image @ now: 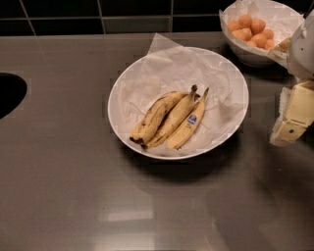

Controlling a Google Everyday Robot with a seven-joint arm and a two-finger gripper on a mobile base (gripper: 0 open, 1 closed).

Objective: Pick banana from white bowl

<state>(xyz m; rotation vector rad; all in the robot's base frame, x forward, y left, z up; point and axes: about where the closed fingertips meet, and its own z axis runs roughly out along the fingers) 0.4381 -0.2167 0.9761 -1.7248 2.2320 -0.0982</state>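
Observation:
The white bowl, wide, shallow and lined with crinkled white paper, sits in the middle of the grey counter. Three bananas lie side by side in it. The banana with heavy brown-black blotches is the leftmost. A middle banana lies against it, and the rightmost banana has a blue sticker. My gripper, cream-coloured, is at the right edge of the view, to the right of the bowl and apart from it. It holds nothing that I can see.
A smaller paper-lined bowl of orange fruits stands at the back right, just behind my arm. A dark round opening is cut into the counter at the left edge. A black tiled wall runs along the back.

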